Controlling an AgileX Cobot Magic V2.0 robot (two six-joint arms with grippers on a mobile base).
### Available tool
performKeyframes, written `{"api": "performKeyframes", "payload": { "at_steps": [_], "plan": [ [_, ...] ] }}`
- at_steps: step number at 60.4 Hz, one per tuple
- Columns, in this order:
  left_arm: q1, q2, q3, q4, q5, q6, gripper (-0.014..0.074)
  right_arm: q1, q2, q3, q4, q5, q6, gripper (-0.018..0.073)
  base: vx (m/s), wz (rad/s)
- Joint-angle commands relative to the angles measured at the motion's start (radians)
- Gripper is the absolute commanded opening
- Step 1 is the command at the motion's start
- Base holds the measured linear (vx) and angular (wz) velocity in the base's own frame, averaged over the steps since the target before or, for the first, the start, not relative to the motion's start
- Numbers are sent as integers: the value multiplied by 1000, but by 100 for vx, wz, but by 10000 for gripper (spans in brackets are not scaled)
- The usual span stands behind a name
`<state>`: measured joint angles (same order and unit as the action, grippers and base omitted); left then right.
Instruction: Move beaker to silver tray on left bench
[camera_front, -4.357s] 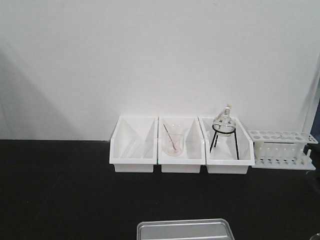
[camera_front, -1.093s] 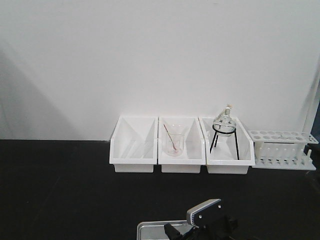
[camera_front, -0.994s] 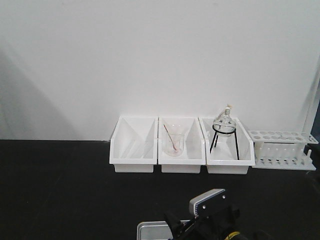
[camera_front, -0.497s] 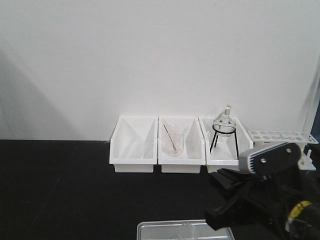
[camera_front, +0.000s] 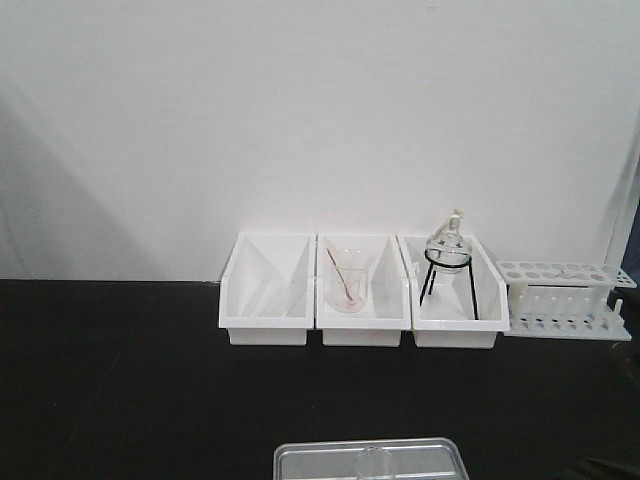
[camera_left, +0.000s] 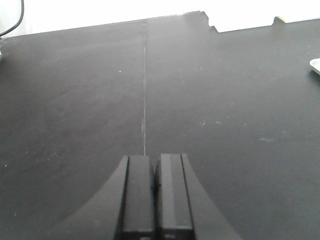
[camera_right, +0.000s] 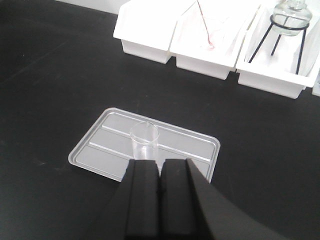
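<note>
1. On the silver tray (camera_right: 145, 147), near the middle, the beaker (camera_right: 144, 140) stands upright and empty, with nothing holding it.
2. The right gripper (camera_right: 160, 195) is drawn back high off the tray's near right, jaws pressed together on nothing, clear of the glass.
3. Over bare left bench (camera_left: 150, 90) the left gripper (camera_left: 155, 192) sits idle, fingers closed too.
4. Far side: three white bins (camera_front: 363, 290), one with the rod beaker (camera_front: 348, 282), one with the flask (camera_front: 447, 245) on its tripod.
5. Judgement: placement looks done; the retreat is already under way, and what's left is returning to rest.
</note>
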<state>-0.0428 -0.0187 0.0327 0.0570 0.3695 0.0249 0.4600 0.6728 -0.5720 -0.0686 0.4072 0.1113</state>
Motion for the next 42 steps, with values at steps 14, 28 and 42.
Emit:
{"api": "performKeyframes", "payload": {
  "at_steps": [14, 28, 42],
  "plan": [
    [-7, -7, 20, -3, -75, -2, 1, -1, -64, -28, -7, -56, -2, -14, 0, 0],
    [-7, -7, 20, -3, -75, -2, 1, -1, -65, -12, -8, -62, -2, -14, 0, 0],
    [-7, -7, 20, -3, -75, -2, 1, -131, -267, 221, 55, -229, 2, -14, 0, 0]
  ]
}}
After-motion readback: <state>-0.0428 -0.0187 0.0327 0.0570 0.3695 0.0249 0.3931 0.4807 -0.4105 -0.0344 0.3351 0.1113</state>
